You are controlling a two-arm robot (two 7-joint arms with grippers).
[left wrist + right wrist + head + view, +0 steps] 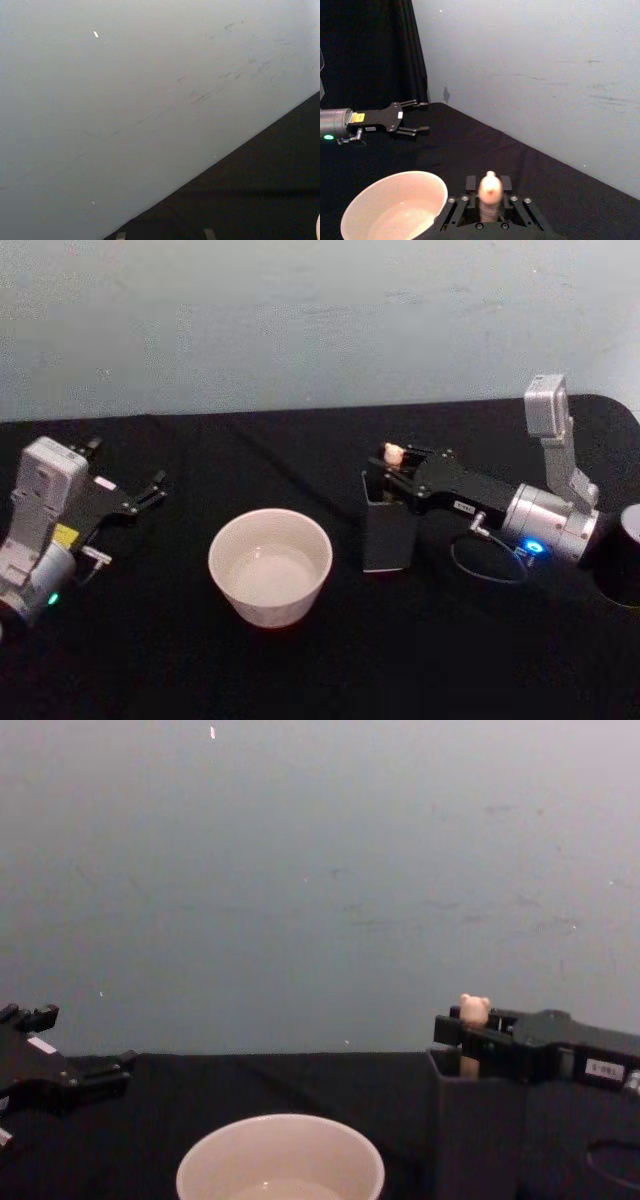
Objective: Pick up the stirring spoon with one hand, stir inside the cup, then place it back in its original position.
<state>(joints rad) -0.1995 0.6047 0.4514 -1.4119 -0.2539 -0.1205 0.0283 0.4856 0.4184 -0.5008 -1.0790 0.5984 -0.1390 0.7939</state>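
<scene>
Peach-handled stirring spoon (489, 195) stands upright in dark holder (388, 530), beside cup (270, 565). Right gripper (396, 466) brackets the handle, opening, apparently to release it. Left gripper (150, 490) idles parted, well apart.

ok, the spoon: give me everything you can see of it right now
Only the top of the spoon shows: a pale peach handle ending in a tiny bear head with two small ears, matte like plastic. It stands upright in the dark grey holder, to the cup's right, head just above the rim. Its neck and bowl are hidden inside. The right hand is at the handle just below the head, fingers on either side; they are opening around it. The left hand is open, far off.
</scene>
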